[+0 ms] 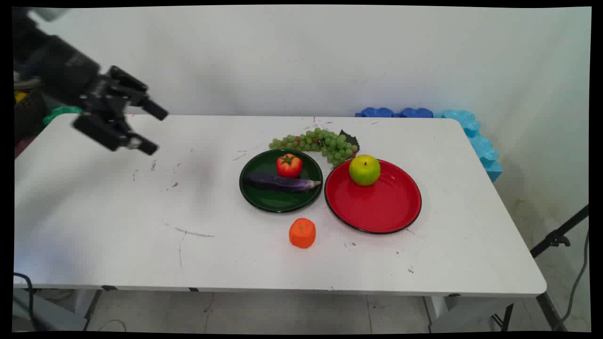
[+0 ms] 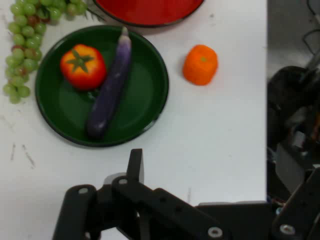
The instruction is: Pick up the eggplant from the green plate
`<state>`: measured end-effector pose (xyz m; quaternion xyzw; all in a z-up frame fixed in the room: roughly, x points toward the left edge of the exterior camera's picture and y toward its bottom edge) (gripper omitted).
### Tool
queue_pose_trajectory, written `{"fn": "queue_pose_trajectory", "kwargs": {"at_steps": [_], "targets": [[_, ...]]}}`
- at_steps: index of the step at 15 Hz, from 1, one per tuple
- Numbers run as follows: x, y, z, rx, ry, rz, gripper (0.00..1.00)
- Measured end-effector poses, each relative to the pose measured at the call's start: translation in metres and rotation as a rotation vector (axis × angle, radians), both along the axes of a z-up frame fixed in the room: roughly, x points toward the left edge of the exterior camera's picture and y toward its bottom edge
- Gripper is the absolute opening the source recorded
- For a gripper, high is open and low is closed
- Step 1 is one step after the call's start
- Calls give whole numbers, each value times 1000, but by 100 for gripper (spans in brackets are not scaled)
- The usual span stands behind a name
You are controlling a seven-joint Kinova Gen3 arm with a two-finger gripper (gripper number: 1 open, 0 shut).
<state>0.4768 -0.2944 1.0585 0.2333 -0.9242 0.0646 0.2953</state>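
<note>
Up in the upper left of the main view, black two-finger gripper (image 1: 153, 129) hanging clear above the white table (image 1: 118, 226), fingers spread wide, nothing between them, nothing touched. Below and around it, only bare scuffed tabletop at frame left. Moving right to mid-frame: round dark green plate (image 1: 281, 201), nearest thing to the gripper yet well apart from it, carrying a red tomato with a green star-shaped stalk (image 1: 289, 165) at its far side and a long glossy purple eggplant (image 1: 282, 182) lying across its middle, the two just touching or nearly so. Behind the plate, a bunch of small green grapes (image 1: 320, 141) stretched along the table toward the wall. In front of the plate, lower centre, a small orange mandarin-like fruit (image 1: 302, 232) alone on the table. Right again: round red plate with a dark rim (image 1: 377, 207), just beside the green one, with a yellow-green apple (image 1: 364, 170) sitting on its far edge. Far upper right, blue foam pieces (image 1: 471, 132) against the wall past the table's end.
</note>
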Motion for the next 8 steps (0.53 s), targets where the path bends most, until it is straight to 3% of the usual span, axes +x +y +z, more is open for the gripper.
{"fn": "queue_pose_trajectory", "kwargs": {"at_steps": [8], "targets": [[-64, -63, -46, -36, -125, 64, 100]]}}
